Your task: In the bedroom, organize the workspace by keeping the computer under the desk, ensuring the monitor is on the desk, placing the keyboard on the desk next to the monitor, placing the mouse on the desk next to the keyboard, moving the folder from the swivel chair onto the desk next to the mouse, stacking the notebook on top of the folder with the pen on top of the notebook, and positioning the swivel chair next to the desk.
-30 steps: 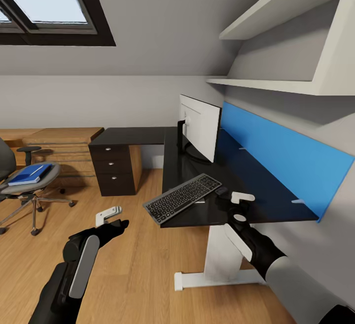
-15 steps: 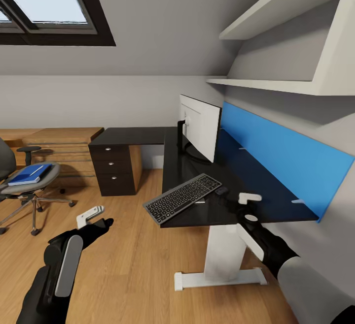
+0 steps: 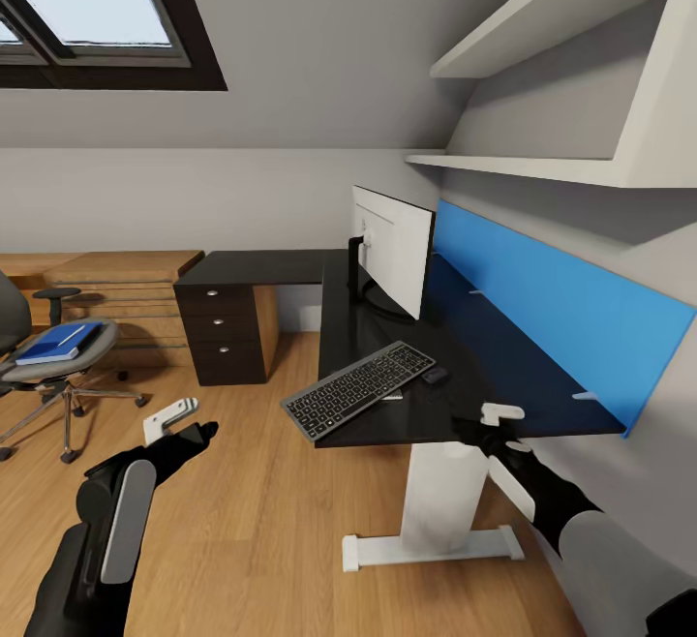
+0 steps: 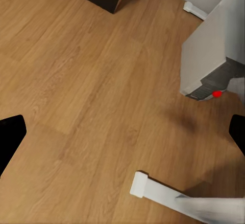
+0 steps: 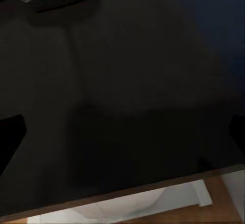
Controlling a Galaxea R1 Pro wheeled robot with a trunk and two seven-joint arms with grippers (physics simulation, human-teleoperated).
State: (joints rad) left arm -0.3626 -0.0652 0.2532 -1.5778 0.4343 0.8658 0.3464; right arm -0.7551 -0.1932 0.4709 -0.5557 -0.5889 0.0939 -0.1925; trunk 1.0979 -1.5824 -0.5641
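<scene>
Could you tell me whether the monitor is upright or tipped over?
Upright: the white-backed flat monitor stands on its black stand on the black desk.

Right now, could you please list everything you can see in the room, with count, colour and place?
desk: one, black top, white leg, along the right wall
monitor: one, white back, upright on the desk
keyboard: one, grey with dark keys, on the desk, its near end overhanging the left edge
mouse: one, black, on the desk beside the keyboard
drawer unit: one, dark, under the desk's far wing
swivel chair: one, grey, at far left on the wooden floor
folder: one, blue, on the chair seat
computer: one, grey, on the floor
shelves: two, white, on the right wall
left tool: open, over the floor
right tool: open, over the desk's near edge
</scene>
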